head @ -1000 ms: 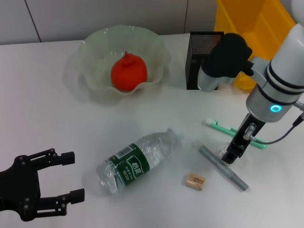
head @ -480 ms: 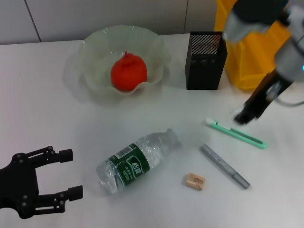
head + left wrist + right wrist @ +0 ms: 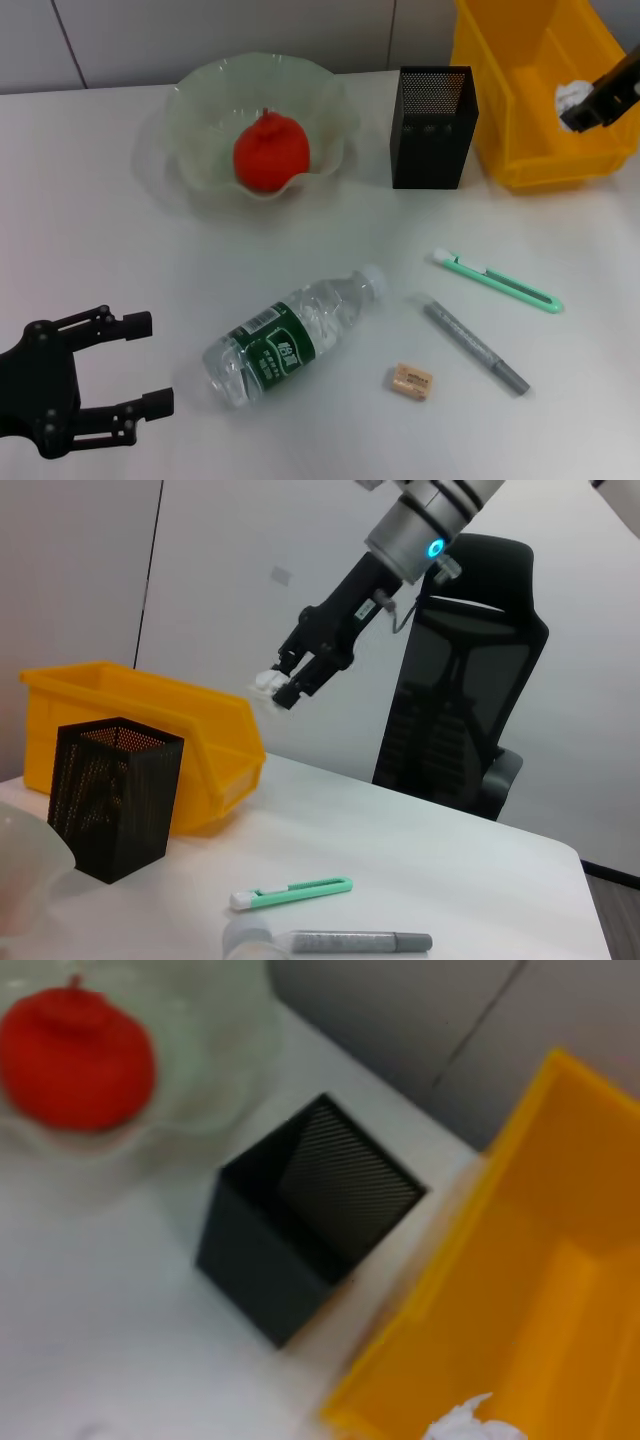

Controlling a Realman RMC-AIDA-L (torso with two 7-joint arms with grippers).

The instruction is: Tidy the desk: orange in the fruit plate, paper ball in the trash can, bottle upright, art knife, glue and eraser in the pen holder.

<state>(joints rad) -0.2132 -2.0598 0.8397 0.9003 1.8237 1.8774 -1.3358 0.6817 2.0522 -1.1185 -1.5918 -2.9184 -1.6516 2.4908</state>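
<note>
Above the yellow bin (image 3: 530, 110), right gripper (image 3: 585, 108) raised, pinching the paper ball (image 3: 571, 95), arm slanting down from upper right, left gripper (image 3: 145, 362) spread wide, idle low over the desk (image 3: 120, 250) near the lying bottle (image 3: 290, 335).

the desk (image 3: 90, 220) carries the fruit plate (image 3: 200, 130), pen holder (image 3: 432, 128), trash can (image 3: 540, 90), bottle (image 3: 290, 335), art knife (image 3: 497, 281), glue (image 3: 474, 344) and eraser (image 3: 412, 381).

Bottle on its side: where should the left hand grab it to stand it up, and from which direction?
Grip the bottle across the labelled mid-body, probably from above. It lies flat on the desk, cap pointing toward the art knife, so the round body is exposed on both long sides with free space around it. The open left hand is already nearest its base end.
</note>
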